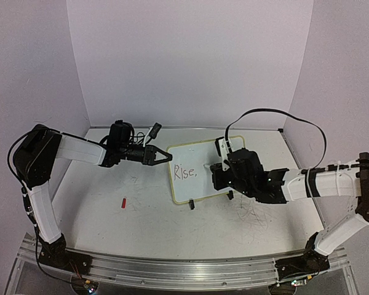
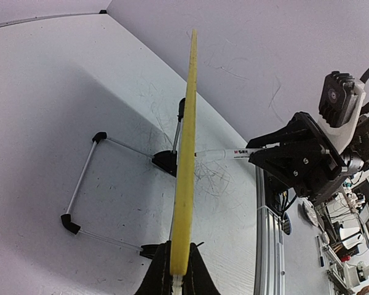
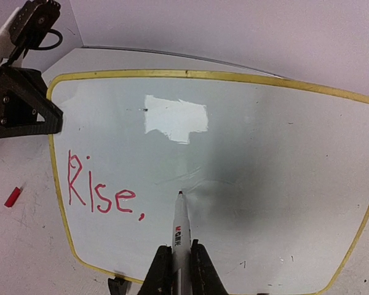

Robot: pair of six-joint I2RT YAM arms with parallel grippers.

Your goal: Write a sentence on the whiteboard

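The whiteboard [image 1: 197,153] stood near-upright on its wire stand [image 2: 86,177] at the middle of the scribbled surface [image 1: 172,230], its yellow-rimmed face turned toward the right arm. The sentence [image 3: 102,193] so far read only "Rise," in thin red strokes, low on the board's left side. The tip of the marker [image 3: 180,228] appeared to meet the face just right of the comma, with blank board running off to the right, where the next word would likely go. The marker's long axis pointed nearly square into the board. The right arm's fingers [image 3: 179,265] were clenched on its barrel, whose red-and-black print was too small to read. The left arm's fingers [image 2: 176,273] were clamped on the board's left rim, apparently steadying it. That left the right arm as the 1 placed to write. A red cap [image 1: 123,201] lay on the surface, well apart, to the left of the board.
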